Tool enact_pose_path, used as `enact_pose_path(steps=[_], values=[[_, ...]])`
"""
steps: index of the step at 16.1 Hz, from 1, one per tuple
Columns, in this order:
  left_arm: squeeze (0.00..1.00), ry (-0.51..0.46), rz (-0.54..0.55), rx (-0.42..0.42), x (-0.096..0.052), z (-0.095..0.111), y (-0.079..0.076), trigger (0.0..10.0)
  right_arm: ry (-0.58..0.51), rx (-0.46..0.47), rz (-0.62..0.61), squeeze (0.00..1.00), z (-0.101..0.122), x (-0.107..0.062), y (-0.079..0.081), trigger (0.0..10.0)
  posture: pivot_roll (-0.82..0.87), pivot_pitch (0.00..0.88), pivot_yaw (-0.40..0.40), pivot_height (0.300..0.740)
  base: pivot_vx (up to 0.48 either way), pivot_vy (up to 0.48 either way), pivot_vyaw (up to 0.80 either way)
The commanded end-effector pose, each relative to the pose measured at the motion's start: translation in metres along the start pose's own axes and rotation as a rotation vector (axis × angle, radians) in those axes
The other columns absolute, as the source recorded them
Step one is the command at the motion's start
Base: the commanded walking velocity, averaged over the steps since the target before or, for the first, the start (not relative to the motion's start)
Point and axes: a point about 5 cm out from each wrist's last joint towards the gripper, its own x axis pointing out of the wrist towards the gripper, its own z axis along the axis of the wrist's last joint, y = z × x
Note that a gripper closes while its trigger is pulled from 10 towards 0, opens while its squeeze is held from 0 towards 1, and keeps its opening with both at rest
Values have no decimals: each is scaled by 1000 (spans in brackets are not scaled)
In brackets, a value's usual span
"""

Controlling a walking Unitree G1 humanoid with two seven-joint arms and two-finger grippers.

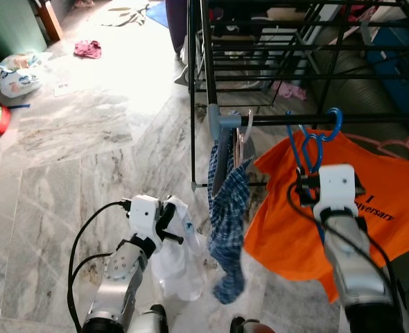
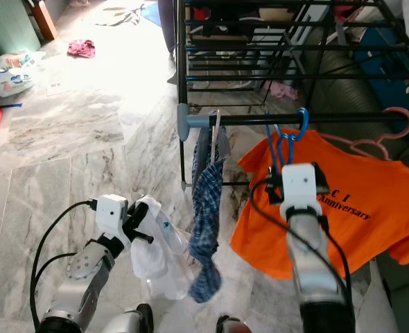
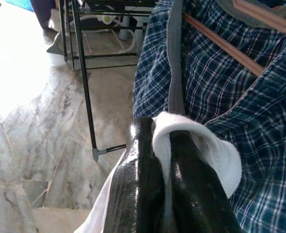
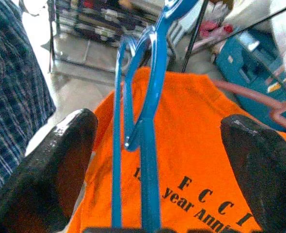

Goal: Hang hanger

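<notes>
An empty blue hanger (image 1: 314, 149) in front of an orange T-shirt (image 1: 288, 222) has its hook over the black rail (image 1: 274, 119) of the drying rack. My right gripper (image 4: 157, 160) is open just below the hook, one finger (image 4: 60, 165) on each side of the hanger's neck, not touching it. Down at the left, my left gripper (image 3: 165, 160) is shut on a white garment (image 1: 180, 267) that droops toward the floor. A blue plaid garment (image 1: 229, 208) hangs from the rail's left end, between the two arms.
The black drying rack (image 1: 197, 83) stands ahead, with more rails behind. A pink hanger (image 1: 398, 146) holds the orange shirt. Bags (image 1: 17, 73) and a red cloth (image 1: 88, 48) lie on the marble floor at the far left.
</notes>
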Motion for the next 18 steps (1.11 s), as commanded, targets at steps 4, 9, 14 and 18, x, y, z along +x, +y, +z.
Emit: enact_pose_path(steps=[4,9,14,18], values=[[0,13,-19,13,-1,-3,-2,10000,92,52,32,0,-3,22,-6,0,26,218,-12,740,0,0,0],[0,32,-4,21,-1,-6,1,10000,97,49,72,0,6,36,-10,0,29,217,-18,740,0,0,0],[0,51,-3,24,-1,-10,-1,10000,149,46,114,0,-2,36,-11,0,22,219,-20,740,0,0,0],[0,63,0,30,-1,-12,0,10000,185,29,143,0,-7,34,-22,1686,24,221,-21,740,0,0,0]])
